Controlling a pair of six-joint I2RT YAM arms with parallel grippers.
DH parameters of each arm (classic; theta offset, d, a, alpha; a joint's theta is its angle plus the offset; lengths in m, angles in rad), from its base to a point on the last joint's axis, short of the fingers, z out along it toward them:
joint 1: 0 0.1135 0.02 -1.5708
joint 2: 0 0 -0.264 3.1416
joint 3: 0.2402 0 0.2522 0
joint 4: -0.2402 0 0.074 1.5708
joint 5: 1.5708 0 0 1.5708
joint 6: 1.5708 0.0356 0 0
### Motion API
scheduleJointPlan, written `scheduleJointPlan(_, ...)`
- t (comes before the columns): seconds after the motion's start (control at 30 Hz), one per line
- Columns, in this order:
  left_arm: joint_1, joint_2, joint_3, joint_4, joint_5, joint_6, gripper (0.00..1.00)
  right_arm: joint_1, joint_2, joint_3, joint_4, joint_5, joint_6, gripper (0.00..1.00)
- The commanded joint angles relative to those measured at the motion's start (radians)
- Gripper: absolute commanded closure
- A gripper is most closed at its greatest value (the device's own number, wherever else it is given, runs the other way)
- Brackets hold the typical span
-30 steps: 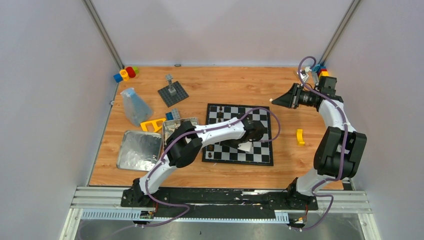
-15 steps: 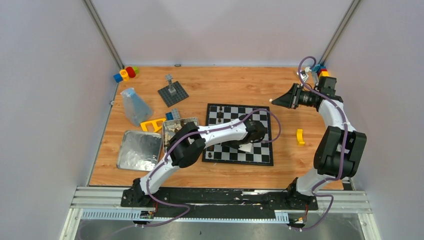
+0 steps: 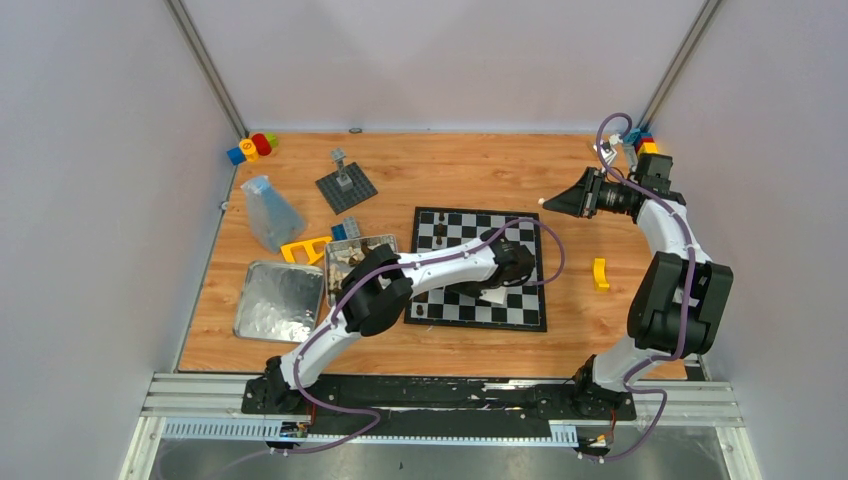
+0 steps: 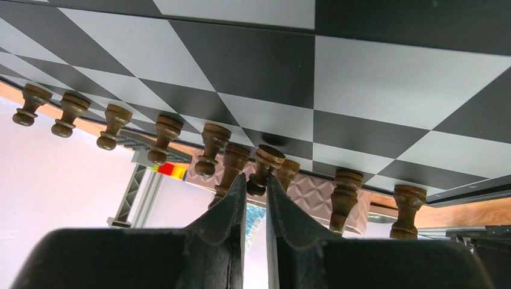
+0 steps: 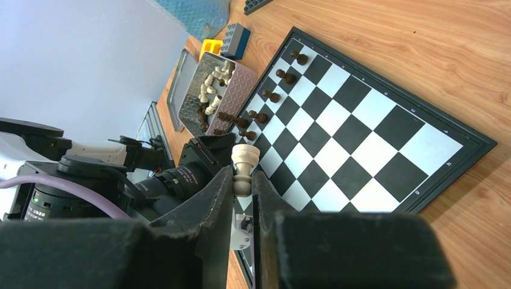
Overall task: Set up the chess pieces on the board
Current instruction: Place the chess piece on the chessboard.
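The board (image 3: pixel 470 225) of black and silvery checks lies mid-table. Several dark brown chess pieces (image 4: pixel 164 136) stand in a row along its left edge, also seen in the right wrist view (image 5: pixel 269 96). My left gripper (image 4: pixel 256 180) hangs low over the board's near part (image 3: pixel 490 292), shut on the head of a dark brown pawn (image 4: pixel 265 166) whose base is at the board (image 4: pixel 373 78). My right gripper (image 3: pixel 548 202) hovers beyond the board's far right corner (image 5: pixel 385 126). That gripper (image 5: pixel 243 174) is shut on a cream chess piece (image 5: pixel 244 161).
A metal tin (image 3: pixel 352 250) with loose dark and cream pieces sits left of the board, its lid (image 3: pixel 278 300) further left. A studded grey baseplate (image 3: pixel 346 186), a blue bag (image 3: pixel 270 212) and coloured bricks (image 3: pixel 252 148) lie at the back left. A yellow brick (image 3: pixel 600 273) lies right of the board.
The left arm's elbow has edged slightly to the right, its gripper staying over the same part of the board. The right arm has not moved.
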Motion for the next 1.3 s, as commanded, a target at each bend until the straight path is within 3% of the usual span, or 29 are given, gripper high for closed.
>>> scheduleJointPlan(0.0,-0.018,0.000,0.031,-0.016,0.002,-0.020,0.82,-0.002,0.009,0.003,0.038,-0.044,-0.019,0.96)
scheduleJointPlan(0.83,-0.028,-0.013,0.025,-0.022,0.001,-0.040,0.63,-0.001,0.015,0.003,0.036,-0.056,-0.014,0.95)
scheduleJointPlan(1.0,-0.028,-0.021,0.016,-0.021,0.010,-0.042,0.63,-0.002,0.016,0.003,0.035,-0.061,-0.011,0.95)
scheduleJointPlan(1.27,-0.029,-0.020,0.016,-0.022,0.026,-0.045,0.72,-0.002,0.017,0.002,0.035,-0.063,-0.009,0.95)
